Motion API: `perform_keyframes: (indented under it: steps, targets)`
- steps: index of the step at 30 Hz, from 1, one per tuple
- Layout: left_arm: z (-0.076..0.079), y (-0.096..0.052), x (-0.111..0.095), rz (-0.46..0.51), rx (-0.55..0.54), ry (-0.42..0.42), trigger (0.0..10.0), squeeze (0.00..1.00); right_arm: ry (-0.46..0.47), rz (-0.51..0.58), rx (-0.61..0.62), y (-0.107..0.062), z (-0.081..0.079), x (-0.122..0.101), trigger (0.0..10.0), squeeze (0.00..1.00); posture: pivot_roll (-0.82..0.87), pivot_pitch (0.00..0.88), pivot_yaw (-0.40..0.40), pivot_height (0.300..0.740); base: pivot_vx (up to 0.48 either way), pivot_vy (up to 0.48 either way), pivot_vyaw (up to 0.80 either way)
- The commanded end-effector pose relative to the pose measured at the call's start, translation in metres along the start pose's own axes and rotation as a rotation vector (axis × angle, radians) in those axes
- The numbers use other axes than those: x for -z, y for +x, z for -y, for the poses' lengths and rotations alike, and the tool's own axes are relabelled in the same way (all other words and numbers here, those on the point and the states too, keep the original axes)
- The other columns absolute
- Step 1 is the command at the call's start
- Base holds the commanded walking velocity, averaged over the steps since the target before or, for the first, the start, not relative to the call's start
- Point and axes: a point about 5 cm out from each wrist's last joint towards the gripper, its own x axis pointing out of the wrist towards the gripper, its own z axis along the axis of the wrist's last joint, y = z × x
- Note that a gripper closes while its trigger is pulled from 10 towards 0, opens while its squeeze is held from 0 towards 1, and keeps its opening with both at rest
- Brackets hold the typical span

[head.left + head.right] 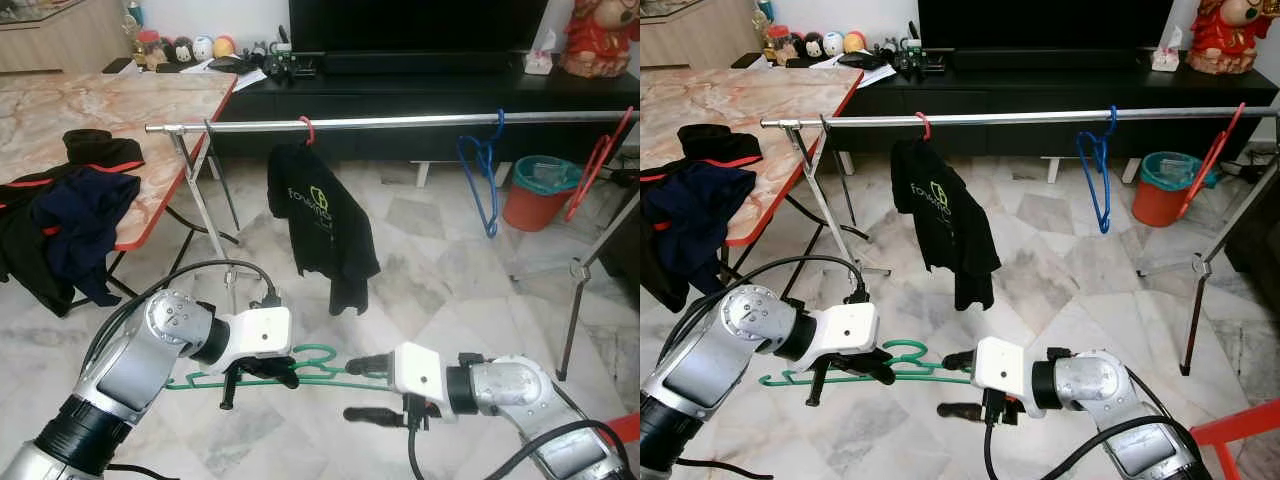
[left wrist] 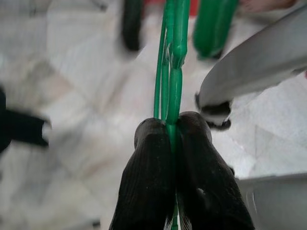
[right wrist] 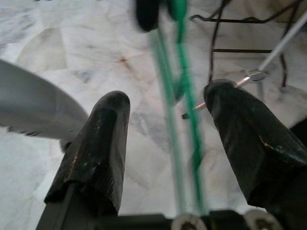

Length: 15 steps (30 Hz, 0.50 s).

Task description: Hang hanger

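A thin green hanger [image 1: 190,381] lies level, low in front of me above the marble floor. My left gripper [image 1: 283,374] is shut on it near its hook; the left wrist view has both black fingers [image 2: 148,158] pinched on the green wire [image 2: 173,72]. At the hanger's right end, my right gripper [image 1: 362,390] is open. The right wrist view has the green wire [image 3: 189,120] running between its spread fingers [image 3: 103,139], touching neither. Beyond stands a silver clothes rail [image 1: 400,122].
On the rail hang a black T-shirt [image 1: 320,225] on a red hanger, a bare blue hanger [image 1: 485,185] and a bare red hanger [image 1: 598,165]. A marble table [image 1: 150,110] with dark clothes [image 1: 75,215] stands left. An orange bin [image 1: 538,195] sits behind the rail.
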Motion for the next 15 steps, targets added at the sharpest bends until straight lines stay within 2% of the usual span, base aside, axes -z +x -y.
perform_keyframes:
  steps: [1,10,15]
  targets:
    - [-0.0015,-0.0027,-0.0104,0.018,0.011,0.044,10.0,0.00,-0.019,0.008,0.032,-0.0019,0.0054,-0.0027,10.0,0.00,-0.21,0.000,0.035,0.740,0.000,0.000,0.00]
    - [0.0013,-0.0019,-0.0118,0.015,0.025,0.041,10.0,0.00,-0.025,0.022,0.056,-0.0030,0.0092,-0.0042,10.0,0.00,-0.21,0.000,0.035,0.740,0.000,0.000,0.00]
    - [0.0010,-0.0022,-0.0123,0.015,0.025,0.044,10.0,0.00,-0.010,0.032,0.014,-0.0010,0.0060,-0.0042,10.0,0.00,-0.20,0.000,0.033,0.740,0.000,0.000,0.00]
